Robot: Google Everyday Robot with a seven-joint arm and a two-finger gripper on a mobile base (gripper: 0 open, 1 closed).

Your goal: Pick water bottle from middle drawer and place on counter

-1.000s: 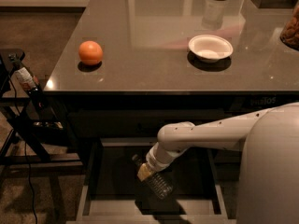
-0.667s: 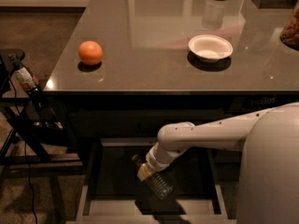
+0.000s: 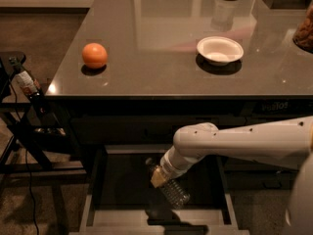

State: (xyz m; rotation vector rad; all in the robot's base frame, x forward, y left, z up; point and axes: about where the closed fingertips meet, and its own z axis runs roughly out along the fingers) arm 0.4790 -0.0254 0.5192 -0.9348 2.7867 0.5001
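Inside the middle drawer [image 3: 90,204], which stands pulled open, we see the water bottle [image 3: 175,194] over the dark floor, roughly midway between the drawer's grey side walls and nearer its front rim than its back. The bottle is small, clear plastic. Its ribbed sides catch pale glints and the dark floor shows through them. It lies at a slant, its lower end towards the drawer's front right and its upper end rising towards the back left. There the cap sticks out just beyond the gripper.

The gripper reaches down into the drawer from the right on the end of the white arm [image 3: 244,143], and its tan tip is against the bottle's upper part. It is closed around the bottle and has hold of it.

Above the drawer lies the glossy counter [image 3: 161,82], carrying an orange [image 3: 94,55] above the drawer's left side and a white bowl [image 3: 220,49] above its right.
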